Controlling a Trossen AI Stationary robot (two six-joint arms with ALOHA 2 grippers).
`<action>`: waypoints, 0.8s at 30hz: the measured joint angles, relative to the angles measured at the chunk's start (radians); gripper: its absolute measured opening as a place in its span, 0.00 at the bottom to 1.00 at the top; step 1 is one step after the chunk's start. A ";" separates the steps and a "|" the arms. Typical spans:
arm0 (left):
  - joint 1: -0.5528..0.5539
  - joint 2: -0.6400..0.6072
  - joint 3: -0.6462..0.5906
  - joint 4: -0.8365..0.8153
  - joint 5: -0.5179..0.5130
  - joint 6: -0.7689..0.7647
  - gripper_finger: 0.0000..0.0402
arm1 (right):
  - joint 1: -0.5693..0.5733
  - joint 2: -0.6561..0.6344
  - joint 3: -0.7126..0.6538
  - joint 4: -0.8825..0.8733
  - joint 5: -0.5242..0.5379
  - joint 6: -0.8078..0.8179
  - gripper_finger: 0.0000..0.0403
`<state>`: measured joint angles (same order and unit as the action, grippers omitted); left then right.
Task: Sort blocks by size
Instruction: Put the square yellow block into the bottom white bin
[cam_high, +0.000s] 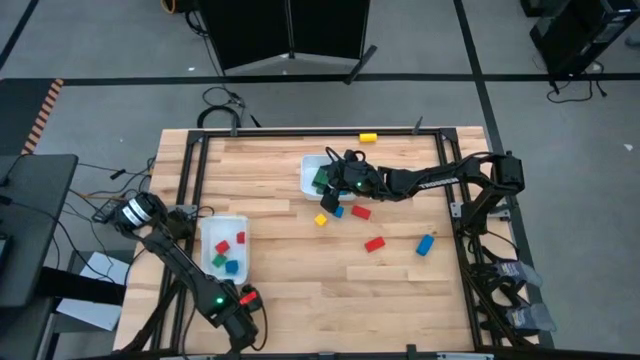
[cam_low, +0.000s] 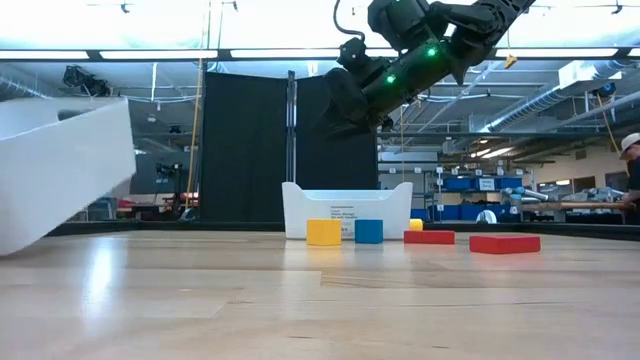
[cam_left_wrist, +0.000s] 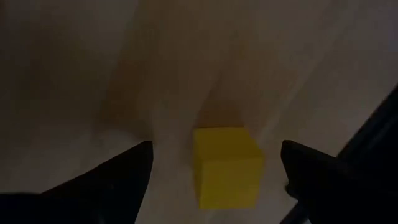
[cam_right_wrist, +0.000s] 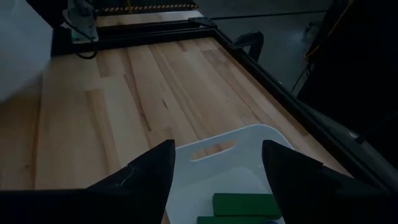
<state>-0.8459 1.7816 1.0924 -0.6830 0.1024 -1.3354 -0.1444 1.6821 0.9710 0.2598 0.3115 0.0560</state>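
Note:
My right gripper (cam_right_wrist: 217, 149) is open and empty above a white tray (cam_high: 308, 172) at the table's middle that holds green blocks (cam_right_wrist: 245, 204). It also shows in the low view (cam_low: 345, 105). My left gripper (cam_left_wrist: 211, 152) is open near the table's near left edge (cam_high: 240, 325), with its fingers on either side of a yellow cube (cam_left_wrist: 227, 165) and not touching it. A yellow cube (cam_high: 321, 219), a blue cube (cam_high: 338, 211), two red bars (cam_high: 361, 212) (cam_high: 375, 243) and a blue block (cam_high: 425, 244) lie on the table.
A second white tray (cam_high: 206, 232) at the left holds red, green and blue blocks. A yellow block (cam_high: 368, 137) lies at the table's far edge. A black metal frame (cam_high: 300, 131) borders the table. Bare wood lies at the near right.

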 joint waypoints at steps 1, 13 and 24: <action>0.001 0.002 0.000 0.006 -0.001 0.000 0.90 | 0.000 0.000 0.000 0.000 0.000 0.000 0.63; 0.001 0.038 0.018 -0.005 0.026 0.002 0.84 | 0.000 0.000 0.000 0.000 0.000 0.000 0.62; 0.000 0.039 0.076 -0.086 0.040 0.023 0.79 | 0.000 0.000 0.000 0.001 0.000 0.000 0.61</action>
<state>-0.8459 1.8210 1.1683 -0.7691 0.1423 -1.3128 -0.1444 1.6817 0.9710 0.2604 0.3119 0.0563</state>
